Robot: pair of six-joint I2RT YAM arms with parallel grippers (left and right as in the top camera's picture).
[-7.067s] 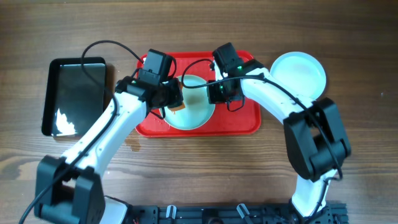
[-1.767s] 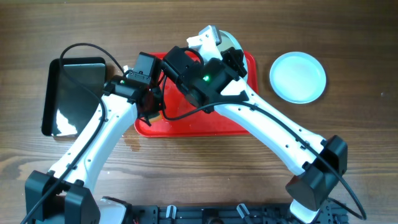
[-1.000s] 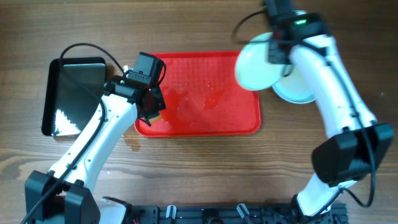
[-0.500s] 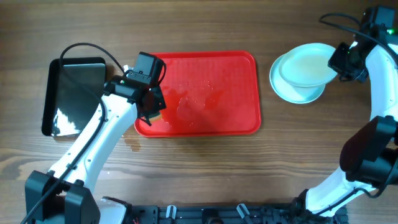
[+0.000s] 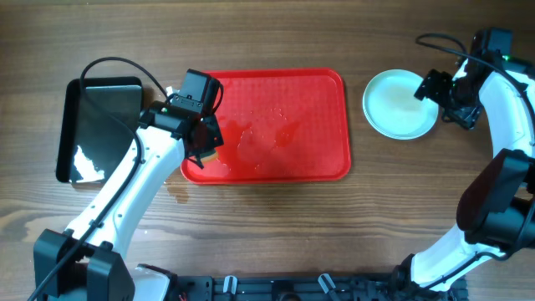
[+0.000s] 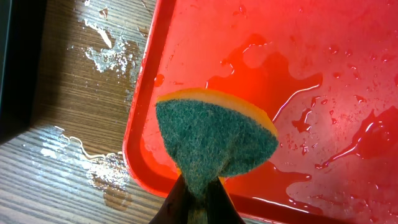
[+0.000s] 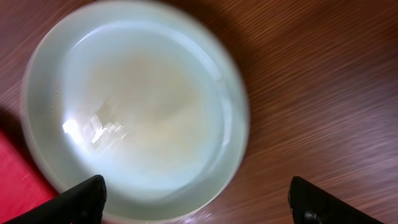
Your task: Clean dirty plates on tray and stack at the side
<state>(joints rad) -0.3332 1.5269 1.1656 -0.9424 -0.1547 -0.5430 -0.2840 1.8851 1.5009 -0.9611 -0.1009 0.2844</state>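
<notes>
**A:** On the right of the table (image 5: 267, 33), what is seen from overhead?

**B:** The plates (image 5: 399, 103) are seen lying on the wood just beside the tray (image 5: 318, 92), not touching it. The right gripper (image 5: 443, 90) is placed over their right rim. How many are stacked cannot be told from above.

**A:** What is added by the right wrist view?

**B:** The jaws are shown spread wide. One fingertip (image 7: 81, 198) is over the lower left rim and the other is over bare wood, so nothing is gripped. The top plate is shown pale, glossy and somewhat blurred, and a sliver of red tray is caught at the left edge.

**A:** And what is shown of the left gripper (image 5: 205, 146)?

**B:** From overhead it is seen at the tray's left edge, near the black tray (image 5: 99, 127), though its hold is hard to make out. In the left wrist view a sponge (image 6: 214, 140), green-faced with a yellow edge, is shown pinched at its lower tip between closed jaws, above the tray's wet corner.

**A:** Is anything else given only there?

**B:** Water (image 6: 93, 50) is seen pooled on the tray floor and spilled on the table beside its rim
</notes>
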